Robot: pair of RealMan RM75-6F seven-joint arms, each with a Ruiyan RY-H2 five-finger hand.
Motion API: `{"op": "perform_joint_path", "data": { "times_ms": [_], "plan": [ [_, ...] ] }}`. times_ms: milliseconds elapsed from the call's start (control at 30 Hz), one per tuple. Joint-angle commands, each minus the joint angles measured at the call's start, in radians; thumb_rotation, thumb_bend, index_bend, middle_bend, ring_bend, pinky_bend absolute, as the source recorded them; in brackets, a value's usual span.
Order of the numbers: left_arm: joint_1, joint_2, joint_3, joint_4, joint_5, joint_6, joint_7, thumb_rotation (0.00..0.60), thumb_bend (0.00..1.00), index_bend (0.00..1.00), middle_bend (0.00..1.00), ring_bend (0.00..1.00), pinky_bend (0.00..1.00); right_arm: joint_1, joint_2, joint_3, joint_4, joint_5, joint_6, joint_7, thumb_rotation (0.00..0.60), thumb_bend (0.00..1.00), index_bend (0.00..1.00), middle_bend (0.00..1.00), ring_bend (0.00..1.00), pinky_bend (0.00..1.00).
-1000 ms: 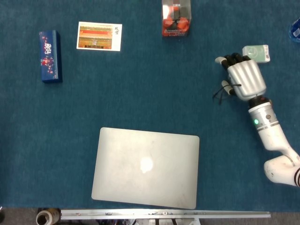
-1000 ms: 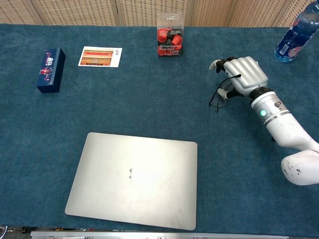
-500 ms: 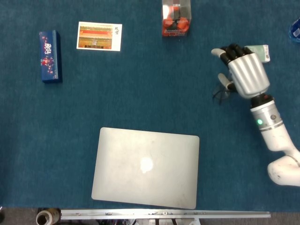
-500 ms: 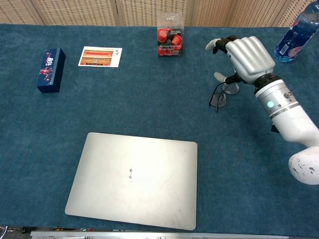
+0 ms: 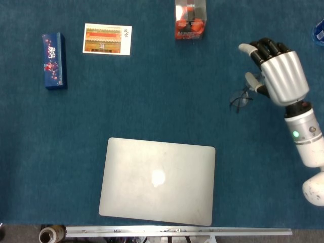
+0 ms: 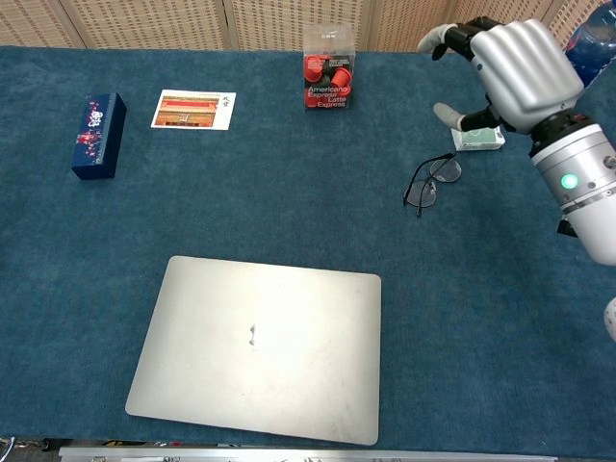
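Note:
My right hand (image 5: pixel 277 71) (image 6: pixel 508 67) is raised above the table at the right, fingers spread and holding nothing. Just below and left of it a pair of black-framed glasses (image 5: pixel 240 99) (image 6: pixel 424 183) lies on the blue cloth, apart from the hand. A small white and green box (image 6: pixel 478 140) sits on the cloth under the hand in the chest view; the head view hides it behind the hand. My left hand shows in neither view.
A closed silver laptop (image 5: pixel 158 173) (image 6: pixel 258 345) lies near the front edge. At the back stand a red capsule box (image 5: pixel 190 21) (image 6: pixel 327 68), a postcard (image 5: pixel 107 39) (image 6: pixel 192 109) and a dark blue box (image 5: pixel 53 60) (image 6: pixel 98 134). A water bottle (image 6: pixel 584 46) stands far right.
My right hand has lifted off the glasses and risen up and to the right. The glasses stay on the cloth, and the small white and green box is uncovered in the chest view.

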Motion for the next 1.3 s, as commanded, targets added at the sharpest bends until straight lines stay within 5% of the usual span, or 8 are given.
{"op": "perform_joint_path", "data": {
  "times_ms": [33, 433, 1300],
  "plan": [
    [0.000, 0.001, 0.000, -0.004, -0.001, 0.001, 0.004, 0.600, 0.09, 0.54, 0.48, 0.40, 0.48, -0.008, 0.025, -0.012, -0.044, -0.029, 0.020, -0.006, 0.600, 0.23, 0.31, 0.38, 0.29, 0.47],
    [0.006, 0.005, 0.001, -0.015, 0.003, 0.013, 0.007, 0.600, 0.09, 0.54, 0.48, 0.40, 0.48, -0.004, 0.036, -0.065, -0.087, -0.107, 0.007, -0.011, 0.600, 0.21, 0.31, 0.38, 0.29, 0.47],
    [0.007, 0.004, 0.000, -0.011, 0.000, 0.013, 0.007, 0.600, 0.09, 0.54, 0.48, 0.40, 0.48, -0.010, 0.015, -0.081, 0.014, -0.077, -0.059, 0.001, 0.600, 0.21, 0.31, 0.38, 0.29, 0.47]
  ]
}}
